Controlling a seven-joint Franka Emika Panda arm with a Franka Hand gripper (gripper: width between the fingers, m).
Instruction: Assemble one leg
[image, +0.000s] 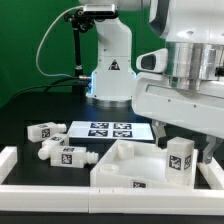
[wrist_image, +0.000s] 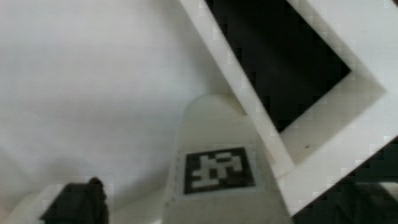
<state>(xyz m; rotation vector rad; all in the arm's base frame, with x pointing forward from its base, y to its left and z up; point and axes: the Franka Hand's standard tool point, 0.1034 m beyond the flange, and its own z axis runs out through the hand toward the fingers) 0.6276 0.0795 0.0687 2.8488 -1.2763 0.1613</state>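
White plastic fills the scene: one leg (image: 179, 158) stands upright between the gripper's open fingers, tag facing out, on the square panel (image: 125, 162) with raised edges near the counter's front edge. In the wrist view the leg (wrist_image: 222, 160) stands against the pale panel (wrist_image: 89, 90) (its rim crossing diagonally). Three more legs (image: 58, 143) lie loose toward the exterior view's left — beside the marker board (image: 108, 129) on the dark counter (image: 40, 108).

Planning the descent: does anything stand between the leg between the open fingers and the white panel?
Nothing visible does. The leg sits between the open fingers, right at the panel; the spare legs lie apart from it.
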